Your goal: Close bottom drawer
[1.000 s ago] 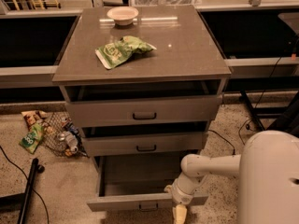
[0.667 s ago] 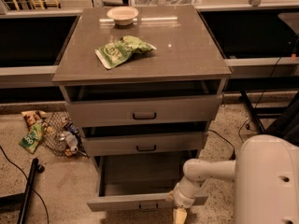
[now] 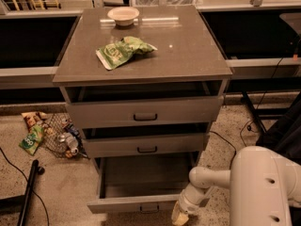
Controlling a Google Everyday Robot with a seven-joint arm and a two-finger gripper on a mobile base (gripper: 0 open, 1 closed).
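Observation:
The bottom drawer [image 3: 134, 203] is the lowest of the grey cabinet's three drawers. It is pulled far out, its inside looks empty, and a small dark handle [image 3: 149, 207] sits at the centre of its flat front. My gripper [image 3: 180, 216] hangs at the bottom edge of the view, right beside the right end of the drawer front. The white arm [image 3: 209, 182] reaches to it from the right. The middle drawer [image 3: 146, 145] and top drawer [image 3: 143, 112] stand slightly open above.
The cabinet top [image 3: 188, 41] carries a green chip bag [image 3: 123, 51] and a white bowl [image 3: 123, 15]. Snack bags and a wire basket [image 3: 54, 134] lie on the floor at the left. A dark pole [image 3: 28, 192] lies at bottom left. Cables run at right.
The arm and gripper have shifted slightly to the right and down beside the drawer's right end. The drawer stays pulled out as far as before.

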